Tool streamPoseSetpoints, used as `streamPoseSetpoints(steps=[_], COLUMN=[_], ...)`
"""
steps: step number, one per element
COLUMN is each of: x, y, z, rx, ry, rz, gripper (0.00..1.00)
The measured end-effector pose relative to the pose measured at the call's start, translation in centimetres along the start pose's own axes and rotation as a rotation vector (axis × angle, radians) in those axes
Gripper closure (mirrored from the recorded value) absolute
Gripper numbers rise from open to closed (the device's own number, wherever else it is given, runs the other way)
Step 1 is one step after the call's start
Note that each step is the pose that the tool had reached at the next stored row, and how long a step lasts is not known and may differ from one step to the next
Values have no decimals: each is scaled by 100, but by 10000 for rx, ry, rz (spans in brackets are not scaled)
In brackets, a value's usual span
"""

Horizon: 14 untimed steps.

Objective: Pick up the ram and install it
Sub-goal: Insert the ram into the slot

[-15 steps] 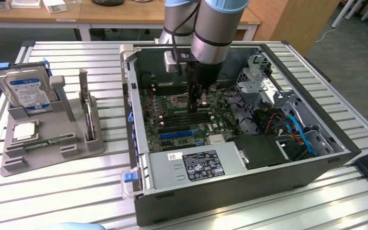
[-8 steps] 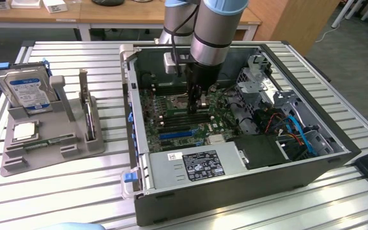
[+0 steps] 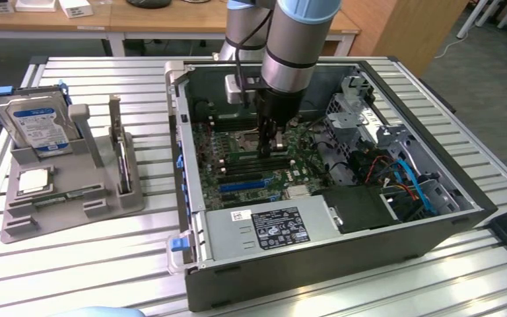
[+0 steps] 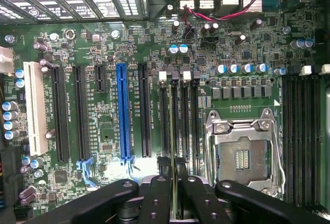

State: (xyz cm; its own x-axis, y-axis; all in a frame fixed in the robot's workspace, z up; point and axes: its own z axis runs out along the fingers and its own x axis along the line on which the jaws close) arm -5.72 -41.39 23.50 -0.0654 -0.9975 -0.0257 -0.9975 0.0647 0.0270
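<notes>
- Where my fingers (image 4: 160, 195) clamp it, the ram (image 4: 175, 197) shows me just a thin green edge; its faces and chips are hidden between them.
- My gripper (image 3: 271, 153) hangs low inside the open case (image 3: 324, 267), the ram sticking out on both sides of my fingers in the exterior view.
- Whether the ram's far edge touches the black memory slots (image 4: 184, 115) it lines up with, I cannot tell.
- Just beside those slots sits the CPU socket (image 4: 242, 154) on the motherboard (image 4: 103, 38).
- Well apart, outside the case, a grey stand (image 3: 68, 198) holds a hard drive (image 3: 37, 122) upright, its lower part hidden.
</notes>
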Motion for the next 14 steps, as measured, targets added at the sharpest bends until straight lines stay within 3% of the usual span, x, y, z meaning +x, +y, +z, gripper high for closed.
streamPoseSetpoints(steps=[14], x=[1], y=[1], z=[35], rx=[3], ry=[-2], rz=[8], gripper=[86])
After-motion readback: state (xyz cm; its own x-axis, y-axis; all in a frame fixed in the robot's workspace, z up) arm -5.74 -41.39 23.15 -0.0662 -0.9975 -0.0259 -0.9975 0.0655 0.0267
